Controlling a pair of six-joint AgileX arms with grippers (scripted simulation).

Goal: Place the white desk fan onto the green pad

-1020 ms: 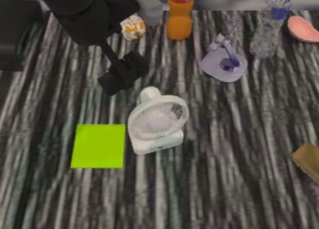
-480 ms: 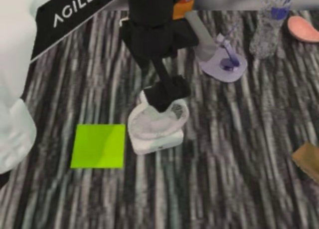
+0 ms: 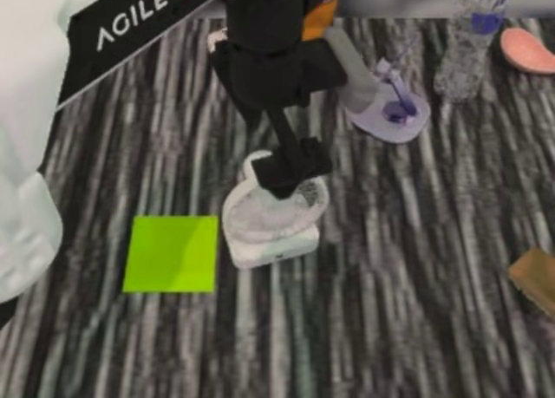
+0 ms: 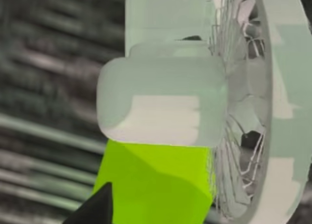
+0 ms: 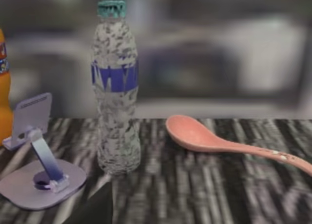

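The white desk fan [image 3: 269, 223] stands on the striped table just right of the green pad [image 3: 171, 253], apart from it. My left gripper [image 3: 290, 168] hangs over the back of the fan's round grille head, open, with the fan still resting on the table. In the left wrist view the fan [image 4: 165, 102] fills the picture at close range, with the green pad [image 4: 156, 185] behind it and one dark fingertip [image 4: 95, 210] at the edge. My right arm is parked out of the top view; one of its fingertips [image 5: 97, 204] shows, set wide off centre.
A lilac stand [image 3: 390, 112], an orange bottle [image 3: 319, 15] partly hidden by my left arm, a clear water bottle [image 3: 468, 42] and a pink spoon [image 3: 529, 51] line the back. A brown object [image 3: 536, 277] lies at the right edge.
My left arm swung from the back left to over the fan's head a second ago, then barely shifted. The fan and pad have not moved.
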